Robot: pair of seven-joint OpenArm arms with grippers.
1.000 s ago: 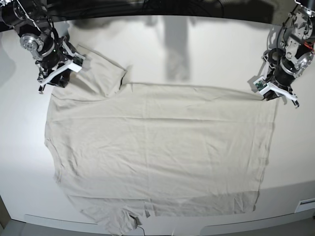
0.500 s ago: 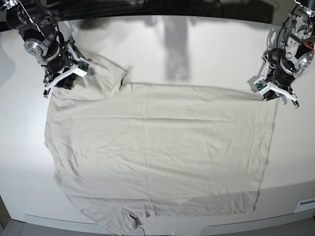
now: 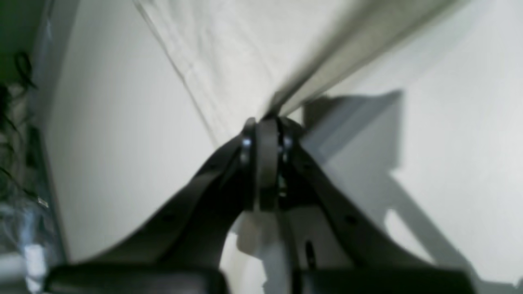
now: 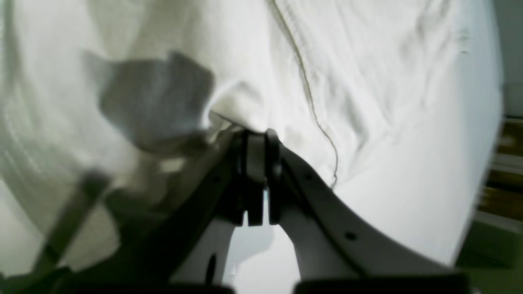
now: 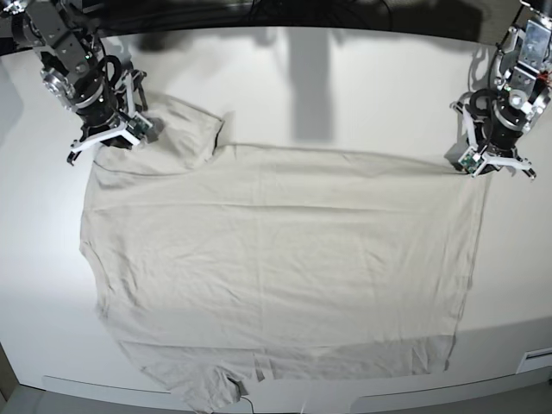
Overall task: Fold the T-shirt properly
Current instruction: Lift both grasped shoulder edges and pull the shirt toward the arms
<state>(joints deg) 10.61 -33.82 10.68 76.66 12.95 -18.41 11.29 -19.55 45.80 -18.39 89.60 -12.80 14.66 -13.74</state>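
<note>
Base view: T-shirt [image 5: 276, 259] flat on surface [image 5: 345, 86]; left gripper [image 5: 483, 166] and right gripper [image 5: 116, 138] jaws clamped on far corners, likely for lift-and-fold.

Bright overhead light, soft shadows on table [image 5: 362, 95]; wrist views blurred, edges distorted.

Bench [image 5: 345, 95]: white, smooth, matte surface, fills most of base view. Soft grey shadows fall across its far edge. Dark cables [image 5: 285, 10] run behind the far edge. Small white fitting [image 5: 536, 358] on the near right corner. Dark cable [image 3: 22, 69] hangs beyond the bench edge, blurred.
</note>
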